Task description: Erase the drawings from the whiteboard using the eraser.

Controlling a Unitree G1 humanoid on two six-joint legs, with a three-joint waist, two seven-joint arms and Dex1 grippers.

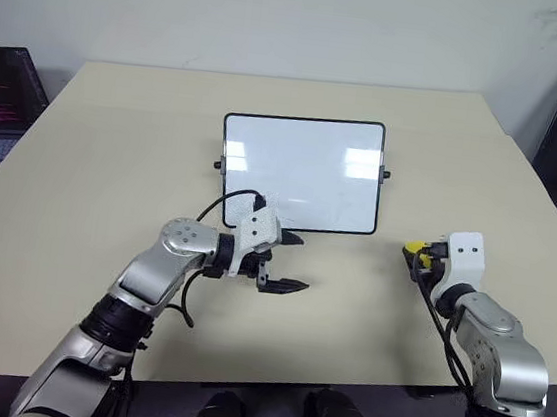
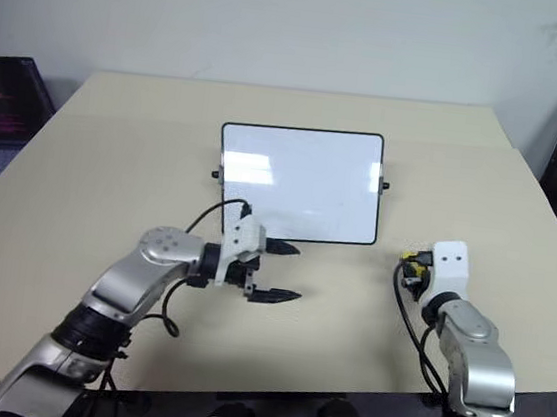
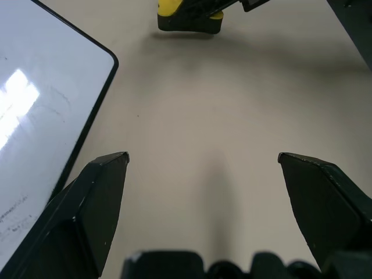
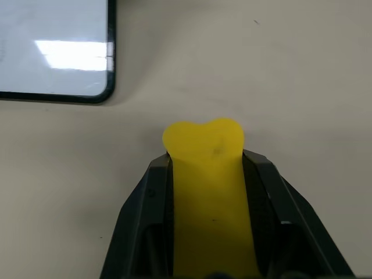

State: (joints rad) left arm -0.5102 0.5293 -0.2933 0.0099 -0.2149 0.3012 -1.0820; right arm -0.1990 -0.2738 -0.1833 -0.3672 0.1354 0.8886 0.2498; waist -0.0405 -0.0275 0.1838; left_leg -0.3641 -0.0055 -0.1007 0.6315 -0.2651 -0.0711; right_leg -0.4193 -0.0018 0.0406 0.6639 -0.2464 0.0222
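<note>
Left hand [image 1: 287,262] fingers apart; right hand [image 4: 204,174] clamped on eraser [image 4: 203,152] — yellow, pinched.

Glossy black-framed whiteboard [image 1: 300,174] stands tilted mid-table; yellow eraser [image 4: 209,192] sits pinched right of it.

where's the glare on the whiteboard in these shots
Left eye view: two bright reflections cross the whiteboard. Left wrist view: one bright patch. Right wrist view: a bright bar near its corner, beyond the eraser.
</note>
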